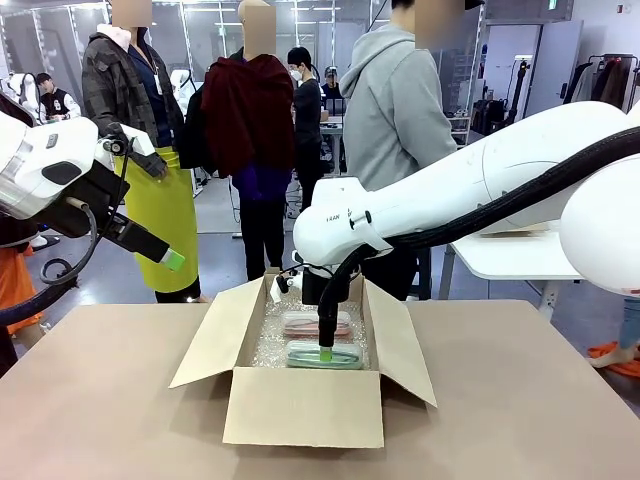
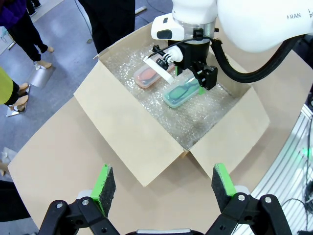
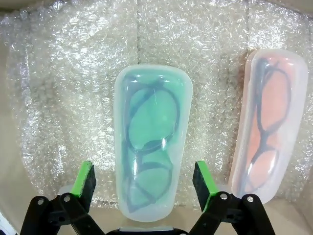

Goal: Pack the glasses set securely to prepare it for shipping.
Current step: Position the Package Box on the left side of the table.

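The right tool (image 3: 145, 181) is reaching down into the cardboard box (image 1: 305, 405) on the table (image 1: 100, 400), its jaws standing wide apart on either side of the mint green case (image 3: 149, 142) and gripping nothing. That case is lying flat on the bubble wrap (image 3: 63, 73) lining the box floor, with the pale pink case (image 3: 269, 137) lying just beside it, apart from it and roughly parallel. The left tool (image 2: 164, 186) is hanging open and empty above the table, well clear of the box.

To my eye the robot is seeing to the green case's place in the box. Doing this well is going to mean keeping the fingers straight up and down so neither pad is dragging the smooth shell askew, and leaving both cases flat on the padding, away from the bare cardboard walls. After that I would expect wrap to be going over the top before the flaps are folded shut.

Counting up: two cases, one green and one pink, each showing one pair of glasses through its lid; one box, flaps open; two tools.
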{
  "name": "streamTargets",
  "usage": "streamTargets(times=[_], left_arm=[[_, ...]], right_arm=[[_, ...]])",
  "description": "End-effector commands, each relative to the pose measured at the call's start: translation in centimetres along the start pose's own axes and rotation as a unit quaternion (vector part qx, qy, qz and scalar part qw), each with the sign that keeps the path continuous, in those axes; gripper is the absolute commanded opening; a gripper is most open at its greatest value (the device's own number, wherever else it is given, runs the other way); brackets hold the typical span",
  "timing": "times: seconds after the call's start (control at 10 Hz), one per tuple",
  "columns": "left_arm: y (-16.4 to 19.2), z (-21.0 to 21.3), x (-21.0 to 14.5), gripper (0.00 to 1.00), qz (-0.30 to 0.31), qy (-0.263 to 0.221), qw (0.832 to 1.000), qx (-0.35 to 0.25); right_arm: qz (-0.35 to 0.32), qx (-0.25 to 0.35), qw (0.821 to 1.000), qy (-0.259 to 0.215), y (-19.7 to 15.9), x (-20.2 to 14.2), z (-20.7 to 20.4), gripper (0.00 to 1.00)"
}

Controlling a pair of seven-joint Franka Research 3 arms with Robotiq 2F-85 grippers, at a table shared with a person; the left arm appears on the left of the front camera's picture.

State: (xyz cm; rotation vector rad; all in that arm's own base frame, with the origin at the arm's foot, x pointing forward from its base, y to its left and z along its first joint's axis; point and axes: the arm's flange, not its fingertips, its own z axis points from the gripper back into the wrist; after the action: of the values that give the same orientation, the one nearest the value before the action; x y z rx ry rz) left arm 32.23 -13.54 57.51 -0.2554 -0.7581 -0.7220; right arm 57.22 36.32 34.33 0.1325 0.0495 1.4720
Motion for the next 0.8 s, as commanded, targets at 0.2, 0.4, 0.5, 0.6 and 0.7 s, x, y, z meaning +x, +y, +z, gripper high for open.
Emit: streamTargets(times=[0.2, 0.4, 0.5, 0.6, 0.7], left_arm=[[0.2, 0.2, 0.0, 1.0, -0.003, -0.003, 1.0, -0.001], [0.2, 0.2, 0.0, 1.0, -0.003, -0.003, 1.0, -0.001], [0.2, 0.2, 0.0, 1.0, -0.003, -0.003, 1.0, -0.001], [0.2, 0.2, 0.0, 1.0, -0.003, -0.003, 1.0, -0.001], [0.2, 0.2, 0.0, 1.0, -0.003, -0.003, 1.0, -0.001]], right_arm=[[0.001, 0.0, 1.0, 0.0, 0.1, 0.1, 0.0, 1.0], [0.001, 0.0, 1.0, 0.0, 0.1, 0.1, 0.0, 1.0], [0.0, 0.0, 1.0, 0.0, 0.0, 0.0, 0.0, 1.0], [0.001, -0.02, 1.0, -0.006, 1.4, -0.6, 2.2, 1.0], [-0.013, -0.017, 1.0, -0.012, 2.9, -1.5, 4.1, 1.0]])
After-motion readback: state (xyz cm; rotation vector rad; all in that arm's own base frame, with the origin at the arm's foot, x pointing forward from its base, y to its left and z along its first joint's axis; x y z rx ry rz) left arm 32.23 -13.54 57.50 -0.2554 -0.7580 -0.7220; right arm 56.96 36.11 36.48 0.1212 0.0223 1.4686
